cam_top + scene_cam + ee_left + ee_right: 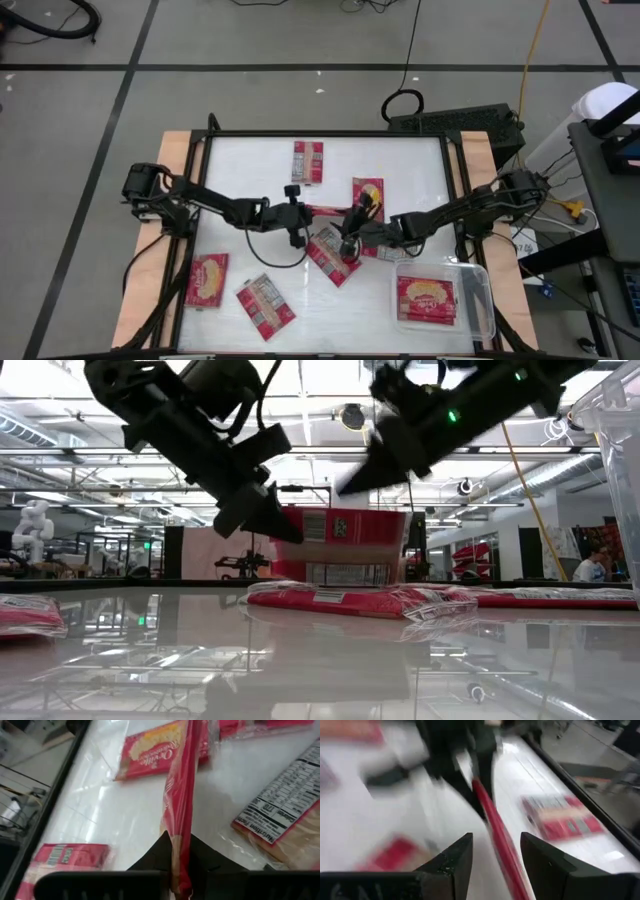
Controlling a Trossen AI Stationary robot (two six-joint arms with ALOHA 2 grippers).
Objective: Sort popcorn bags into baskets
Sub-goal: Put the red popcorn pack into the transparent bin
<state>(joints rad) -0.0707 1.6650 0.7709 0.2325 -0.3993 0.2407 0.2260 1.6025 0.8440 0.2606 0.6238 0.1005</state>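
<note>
Two flat red popcorn packets lie at the table's near-left corner, one showing its yellow oval (207, 279), the other its grey-white print (265, 301). Right of them, the left gripper (298, 213) is pinched tight on one end of a thin red packet (325, 211) held edge-up above the white tabletop (400, 170). The packet's far end runs between the right gripper's (349, 240) dark fingers (452, 862), which stand apart on either side without touching it. More packets lie flat beneath (333, 255) and behind (308, 161). Farther right, the clear rectangular plastic bin (479, 290) holds stacked packets (426, 299).
</note>
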